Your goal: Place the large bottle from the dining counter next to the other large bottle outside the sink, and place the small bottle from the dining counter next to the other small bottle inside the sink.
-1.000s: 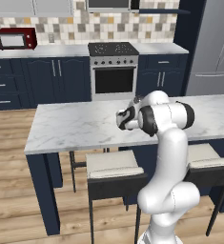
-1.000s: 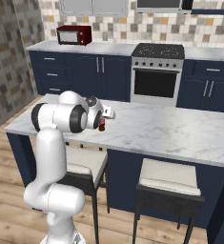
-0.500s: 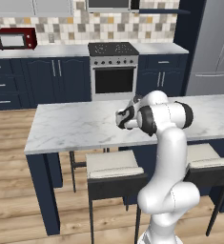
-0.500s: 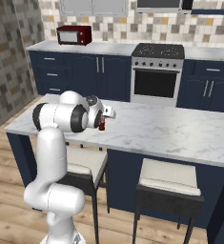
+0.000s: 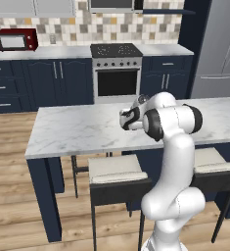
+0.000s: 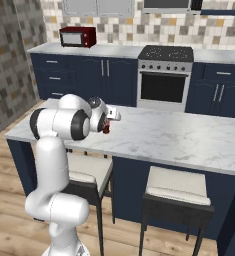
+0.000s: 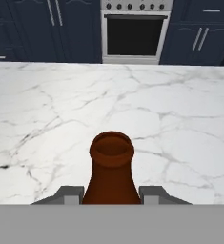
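Left base view: we see gripper (image 5: 125, 119) over dining counter (image 5: 67, 132).
Right base view: small bottle (image 6: 106, 127) upright just off the marble.
Hand view: fingers (image 7: 154, 192) clamp its shoulders; a sec. ago jaws stood wide. Step: grasp done; next, we reckon, lift clear, carry to sink.

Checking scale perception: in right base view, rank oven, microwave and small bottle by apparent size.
1. Oven, largest.
2. Microwave, clearly smaller.
3. Small bottle, smallest, though mostly hidden behind the hand, so only a red sliver shows.
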Motion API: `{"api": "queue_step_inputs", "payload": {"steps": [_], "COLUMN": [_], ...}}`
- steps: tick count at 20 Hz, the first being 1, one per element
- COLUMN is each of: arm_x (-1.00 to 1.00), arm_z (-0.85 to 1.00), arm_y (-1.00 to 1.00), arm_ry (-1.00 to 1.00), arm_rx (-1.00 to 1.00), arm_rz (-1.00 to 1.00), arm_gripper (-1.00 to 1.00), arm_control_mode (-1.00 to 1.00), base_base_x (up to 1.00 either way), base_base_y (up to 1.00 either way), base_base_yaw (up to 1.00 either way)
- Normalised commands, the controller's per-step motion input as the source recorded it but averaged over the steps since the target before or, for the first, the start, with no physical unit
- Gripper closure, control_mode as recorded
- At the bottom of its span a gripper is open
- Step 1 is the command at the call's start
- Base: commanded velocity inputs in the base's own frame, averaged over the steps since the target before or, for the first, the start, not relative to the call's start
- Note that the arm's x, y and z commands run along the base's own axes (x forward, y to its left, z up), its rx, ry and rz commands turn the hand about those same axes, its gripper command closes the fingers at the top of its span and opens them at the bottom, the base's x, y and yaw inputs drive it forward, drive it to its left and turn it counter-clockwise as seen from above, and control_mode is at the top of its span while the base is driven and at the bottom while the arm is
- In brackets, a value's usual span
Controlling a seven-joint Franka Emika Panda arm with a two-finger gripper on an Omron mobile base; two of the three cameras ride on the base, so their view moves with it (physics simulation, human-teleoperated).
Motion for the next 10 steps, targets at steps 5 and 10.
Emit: {"api": "queue_step_inputs", "payload": {"steps": [5,10], "arm_x": [-0.42,-0.63], "arm_z": [0.17,0.05], "arm_y": [0.00,0.00], "arm_ry": [-0.02,-0.01], "arm_rx": [0.00,0.00], "arm_rz": [0.00,0.00], "arm_gripper": [1.00,1.00], "arm_control_mode": [-1.00,-1.00], "base_base_x": [0.00,0.00], "base_base_y": [0.00,0.00], "base_base_yaw": [0.00,0.00]}}
